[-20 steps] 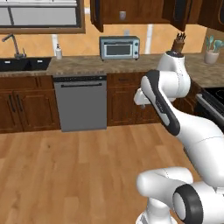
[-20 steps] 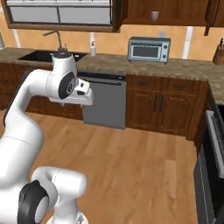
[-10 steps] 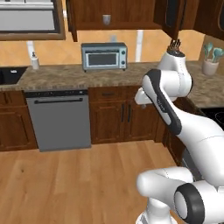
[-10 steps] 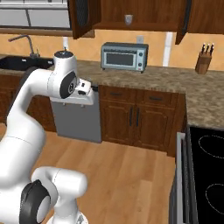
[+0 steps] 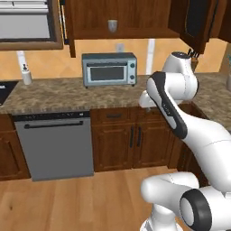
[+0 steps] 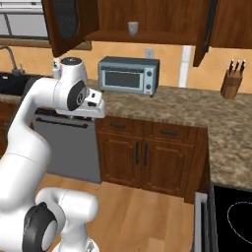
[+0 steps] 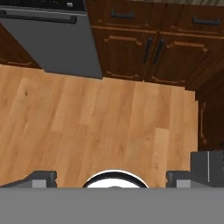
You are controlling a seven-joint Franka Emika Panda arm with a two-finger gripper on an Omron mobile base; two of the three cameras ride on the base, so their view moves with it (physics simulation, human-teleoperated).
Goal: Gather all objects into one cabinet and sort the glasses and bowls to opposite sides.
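The dark reddish-brown wall cabinet hangs above the counter with both doors swung open. One small pale cup stands alone on its shelf, near the middle. The bowls are out of view. My gripper hangs at counter height in front of the lower cupboards, well below the shelf, and points down at the wooden floor. Its fingertips stand wide apart, open, with nothing between them.
A grey toaster oven sits on the granite counter under the cabinet. Below to the left is a dishwasher. A knife block stands at the right, a black cooktop at the lower right, a sink far left.
The whole picture has shifted: the base has driven right along the counter and closer, bringing the toaster oven and open cabinet towards the centre. The arm keeps its pose, gripper still open.
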